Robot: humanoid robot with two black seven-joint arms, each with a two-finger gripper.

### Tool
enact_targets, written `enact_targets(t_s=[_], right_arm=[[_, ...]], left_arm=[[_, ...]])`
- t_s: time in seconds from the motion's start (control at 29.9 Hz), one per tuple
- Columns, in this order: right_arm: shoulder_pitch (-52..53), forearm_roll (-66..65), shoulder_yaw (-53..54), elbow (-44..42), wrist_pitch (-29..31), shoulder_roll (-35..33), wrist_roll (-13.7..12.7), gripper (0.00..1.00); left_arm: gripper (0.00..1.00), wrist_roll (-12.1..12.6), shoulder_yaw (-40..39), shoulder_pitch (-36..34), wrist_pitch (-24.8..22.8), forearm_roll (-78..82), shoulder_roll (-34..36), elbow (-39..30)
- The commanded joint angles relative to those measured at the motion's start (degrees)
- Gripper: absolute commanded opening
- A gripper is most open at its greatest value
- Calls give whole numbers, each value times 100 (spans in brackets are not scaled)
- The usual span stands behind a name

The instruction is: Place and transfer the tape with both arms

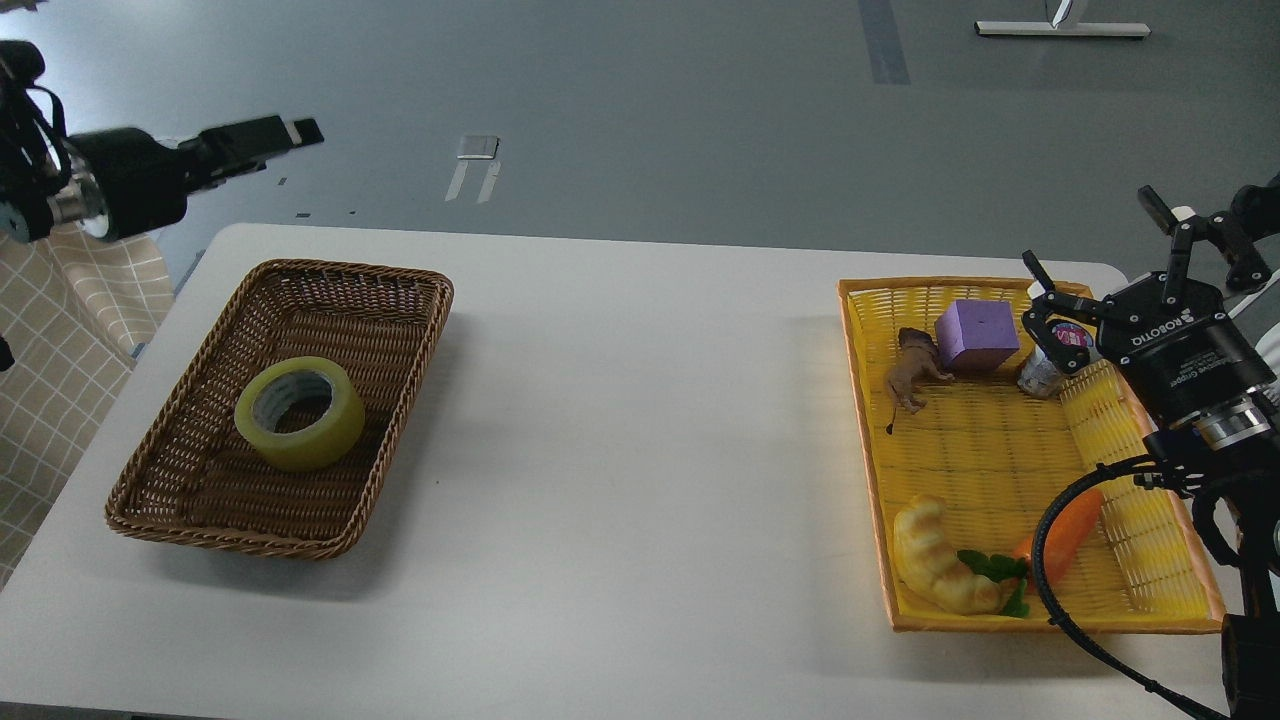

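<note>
Tape (pixel 299 412) sits flat in the brown wicker basket (pixel 280 290) on the left side of the white table (pixel 640 400), its open core facing up and its axis upright, resting on the basket's floor clear of the walls. Seen from the head camera, the left gripper (pixel 285 134) hangs in the air beyond the table's far left corner, up and behind the basket and well apart from the roll; its fingers read as one dark, blurred shape, so whether they stand apart or together cannot be told. The right gripper (pixel 1090 290) hovers over the far right corner of the yellow basket (pixel 1000 625), its fingers spread wide and holding nothing, just beside a small white bottle (pixel 1042 372) and a purple block (pixel 976 336). A brown toy animal (pixel 912 370), a croissant toy (pixel 940 570) and an orange carrot toy (pixel 1062 540) also lie in that yellow basket.

The roll lies toward the camera and below the left gripper, while the whole width of the table separates it from the right one. By that layout the left arm is plainly the nearer, and any pickup would likely mean coming down on the roll from above, across its rim or through its core.
</note>
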Motion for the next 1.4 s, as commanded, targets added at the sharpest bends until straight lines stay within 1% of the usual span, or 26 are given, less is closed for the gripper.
enact_targets(t_s=[0.0, 0.07, 0.1, 0.17, 0.2, 0.27, 0.33, 0.4, 0.43, 0.47, 0.53, 0.57, 0.6, 0.67, 0.73, 0.87, 0.93, 1.0, 1.14, 1.27, 1.37], right_arm=[[48, 0, 3, -1, 0, -17, 0, 98], [100, 0, -6, -1, 0, -35, 0, 98], [118, 0, -6, -1, 0, -35, 0, 98], [223, -9, -14, -1, 0, -52, 0, 98], [223, -9, -14, -1, 0, -52, 0, 98], [328, -44, -93, -1, 0, -70, 0, 98], [574, -52, -207, -9, 0, -87, 0, 98], [697, -53, -225, -27, 0, -123, 0, 98], [811, -79, -225, -53, 0, -166, 0, 98], [873, -79, -234, -62, 0, -193, 0, 98], [1127, -88, -374, -176, 0, -211, 0, 98], [1181, -88, -427, -229, 0, -211, 0, 98], [1338, -88, -506, -360, 0, -211, 0, 98], [1479, -88, -550, -492, 0, -211, 0, 98], [1681, -88, -568, -747, 0, -211, 0, 99], [1849, -97, -682, -1037, 0, -219, 0, 99], [1893, -149, -849, -1196, 0, -307, 0, 99], [1893, -245, -1208, -1319, 0, -535, 0, 99], [1902, -307, -1517, -1354, 0, -808, 0, 99], [1850, -307, -1517, -1319, 0, -878, 0, 99], [1867, -307, -1526, -1266, 0, -905, 0, 100]], left_arm=[[99, 71, 14, -467, -645, -1775, -254, 2], [99, 71, -3, -547, -660, -2793, -473, 72], [99, 71, -12, -547, -660, -2989, -579, 72], [99, 53, -195, -486, -660, -3446, -1130, 72], [99, 53, -197, -485, -660, -3448, -1133, 72], [99, 18, -381, -363, -660, -3658, -1484, 72], [99, 1, -678, -39, -660, -3842, -1870, 72], [99, 1, -960, 120, -660, -3931, -2064, 72], [99, 1, -1283, 339, -660, -4010, -2274, 81], [99, 1, -1443, 489, -660, -4028, -2398, 81], [99, 1, -2161, 1146, -660, -4037, -2923, 90], [99, 1, -2366, 1315, -660, -4037, -3057, 90], [99, 1, -2768, 1647, -660, -4037, -3310, 98], [99, 1, -3148, 1948, -660, -4019, -3523, 116], [99, 27, -3710, 2361, -660, -3975, -3813, 116], [99, 53, -3870, 2599, -660, -3949, -3893, 116], [99, 62, -3897, 2670, -660, -3958, -3893, 116], [99, 62, -3914, 2740, -660, -3958, -3823, 116], [99, 71, -3888, 2749, -660, -3966, -3779, 116], [99, 80, -3897, 2749, -660, -3949, -3682, 116], [99, 80, -3914, 2714, -660, -3958, -3472, 98]])
